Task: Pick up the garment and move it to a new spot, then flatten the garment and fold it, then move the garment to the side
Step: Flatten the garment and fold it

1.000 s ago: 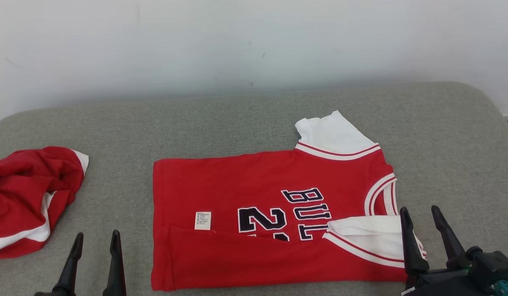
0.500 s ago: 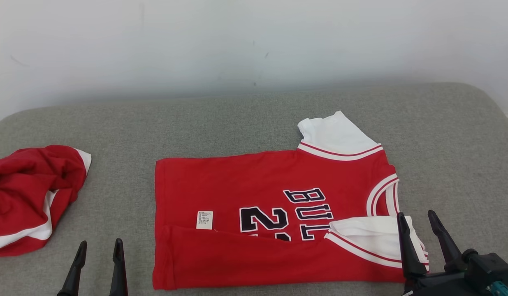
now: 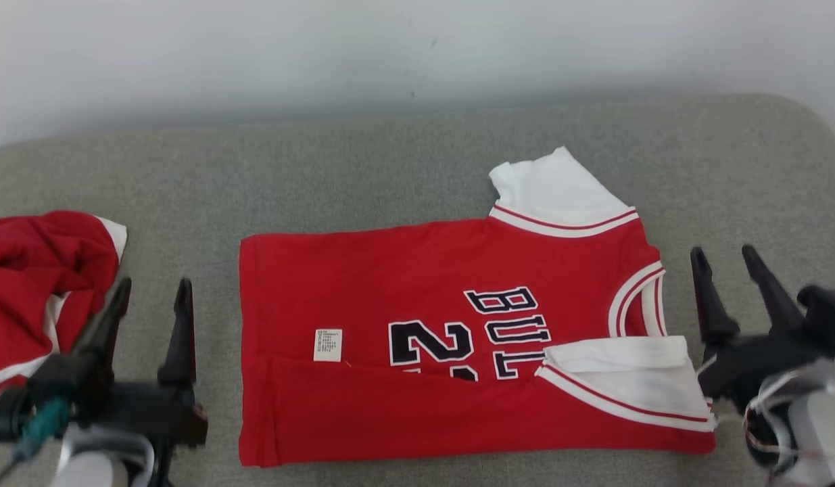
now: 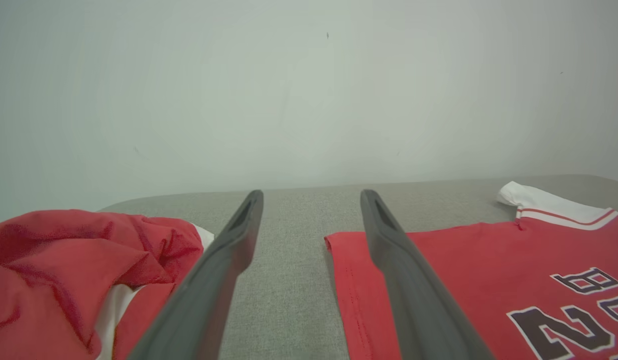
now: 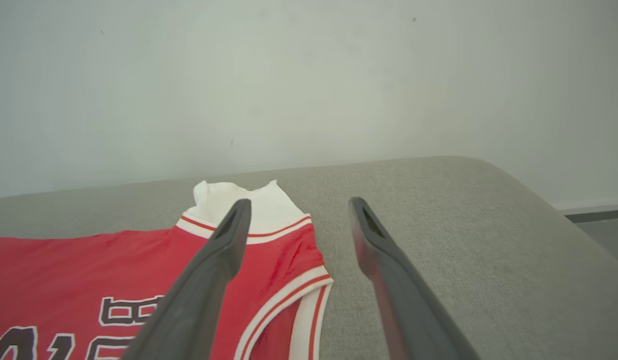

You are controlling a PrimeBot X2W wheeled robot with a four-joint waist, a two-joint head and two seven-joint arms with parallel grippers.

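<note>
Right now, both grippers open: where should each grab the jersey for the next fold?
Likely the far long edge of the jersey, since the near one is already folded over. Left gripper takes the far hem corner from the left; right gripper takes the far white sleeve from the right. Both lie flat, an open gripper beside each.

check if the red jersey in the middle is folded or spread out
Partly folded. The jersey lies flat, but its near edge is turned over itself, covering part of the number, with one white sleeve folded in.
</note>
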